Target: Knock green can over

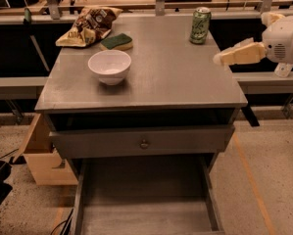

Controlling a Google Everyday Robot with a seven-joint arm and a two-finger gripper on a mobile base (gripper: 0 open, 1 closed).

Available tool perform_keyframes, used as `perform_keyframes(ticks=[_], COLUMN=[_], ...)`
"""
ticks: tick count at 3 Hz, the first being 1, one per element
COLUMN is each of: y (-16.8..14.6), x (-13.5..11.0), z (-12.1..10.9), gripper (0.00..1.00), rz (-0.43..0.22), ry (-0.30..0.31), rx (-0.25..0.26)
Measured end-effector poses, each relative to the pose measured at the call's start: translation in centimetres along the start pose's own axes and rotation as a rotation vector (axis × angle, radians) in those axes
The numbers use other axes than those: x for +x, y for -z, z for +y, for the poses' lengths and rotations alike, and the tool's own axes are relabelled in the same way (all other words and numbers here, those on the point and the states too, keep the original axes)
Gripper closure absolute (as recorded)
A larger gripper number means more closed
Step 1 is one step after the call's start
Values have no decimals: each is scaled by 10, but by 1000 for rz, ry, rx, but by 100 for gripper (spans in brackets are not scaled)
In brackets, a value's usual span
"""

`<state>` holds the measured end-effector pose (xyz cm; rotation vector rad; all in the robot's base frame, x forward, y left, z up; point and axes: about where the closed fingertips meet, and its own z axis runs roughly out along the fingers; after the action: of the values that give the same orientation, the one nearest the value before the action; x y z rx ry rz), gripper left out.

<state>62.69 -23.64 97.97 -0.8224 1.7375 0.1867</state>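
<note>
The green can [200,26] stands upright near the far right corner of the grey table [170,77]. It is slim and light green with a silver top. My gripper [225,58] comes in from the right edge of the camera view. It hovers at the table's right edge, in front of and to the right of the can, and does not touch it. Its cream tip points left, and it holds nothing that I can see.
A white bowl [109,66] sits at the table's left middle. A green-and-yellow sponge [116,41] and a chip bag [89,25] lie behind it. A drawer [144,204] hangs open below the front, a cardboard box [40,155] stands at lower left, and benches run behind.
</note>
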Motion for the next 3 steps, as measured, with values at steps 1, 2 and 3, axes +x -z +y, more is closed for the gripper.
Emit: perform_keyframes(ticks=[1, 2, 3], y=[-37, -71, -109], x=[0, 1, 5], z=[-34, -73, -106], gripper=[0, 0, 0], rz=[-140, -210, -233], ry=[-60, -106, -156], rx=[31, 76, 93])
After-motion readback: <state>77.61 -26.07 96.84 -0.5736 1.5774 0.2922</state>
